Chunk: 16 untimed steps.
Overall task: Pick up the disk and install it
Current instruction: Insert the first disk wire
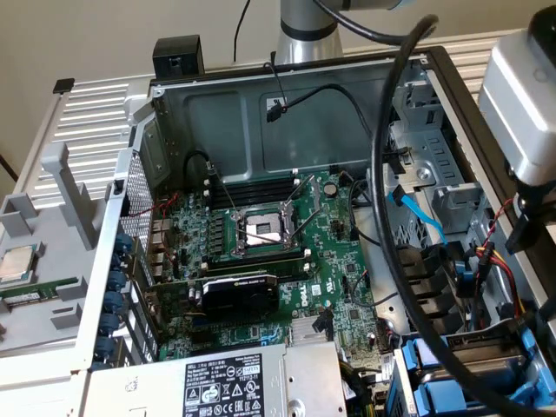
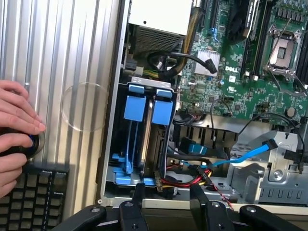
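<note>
My gripper [image 2: 168,190] hangs above the drive cage [image 2: 120,185] at the corner of the open computer case. Its two black fingers [image 2: 138,199] stand apart with nothing between them. Two bright blue carrier frames [image 2: 144,108] stand side by side on edge in the cage. The disk's silver body and label are hidden, and I cannot tell whether either frame holds it. In the exterior view the same blue frames [image 1: 421,365] sit at the bottom right, below the arm's grey wrist block [image 1: 521,104].
The motherboard [image 1: 278,252] with its open CPU socket [image 1: 261,230] fills the case floor. The grey power-supply box [image 1: 226,382] lies beside the cage. Blue data cables [image 2: 250,151] and red-yellow wires [image 2: 187,179] lie by the cage. A person's hand [image 2: 14,120] rests near a keyboard [image 2: 33,187]. A thick black cable [image 1: 382,174] loops over the case.
</note>
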Available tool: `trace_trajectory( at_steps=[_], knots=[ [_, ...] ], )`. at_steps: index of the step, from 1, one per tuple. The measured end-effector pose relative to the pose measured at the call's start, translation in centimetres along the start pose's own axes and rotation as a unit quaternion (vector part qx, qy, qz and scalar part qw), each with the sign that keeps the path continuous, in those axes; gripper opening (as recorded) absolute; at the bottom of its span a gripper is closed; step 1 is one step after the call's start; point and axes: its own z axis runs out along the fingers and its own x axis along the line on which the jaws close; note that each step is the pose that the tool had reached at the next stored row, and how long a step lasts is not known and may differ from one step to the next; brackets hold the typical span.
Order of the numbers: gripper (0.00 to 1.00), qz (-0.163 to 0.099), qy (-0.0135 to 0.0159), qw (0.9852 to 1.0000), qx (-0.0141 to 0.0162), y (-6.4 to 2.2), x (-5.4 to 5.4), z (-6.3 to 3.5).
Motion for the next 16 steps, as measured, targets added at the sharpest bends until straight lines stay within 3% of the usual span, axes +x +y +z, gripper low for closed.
trace_trajectory(
  at_steps=[6,12,15,16],
  knots=[
    [0.49,-0.013,-0.0019,0.9999,-0.0021,0.09,0.5,0.47],
    [0.49,-0.026,-0.0056,0.9996,-0.004,0.17,0.9,1.36],
    [0.49,-0.031,-0.008,0.9995,-0.0045,0.19,1.1,1.71],
    [0.49,-0.031,-0.0102,0.9994,-0.0042,0.2,1.2,1.79]
  ],
)
